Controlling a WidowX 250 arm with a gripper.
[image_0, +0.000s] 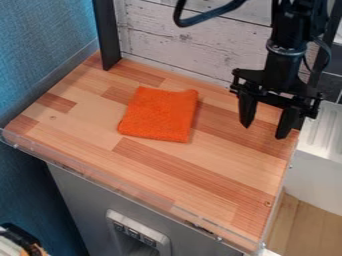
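Note:
The black gripper (264, 131) hangs over the right part of the wooden counter, its two fingers spread open with nothing between them. To its left, a folded orange cloth (159, 114) lies flat on the counter (200, 172), left of the counter's middle and toward the back. A stretch of bare wood separates the cloth from the gripper.
Behind the counter stands a whitewashed plank wall (190, 40) with a dark upright post (107, 35) at the back left. A clear low lip (127, 187) runs along the front edge. A white ribbed surface (326, 132) adjoins at the right.

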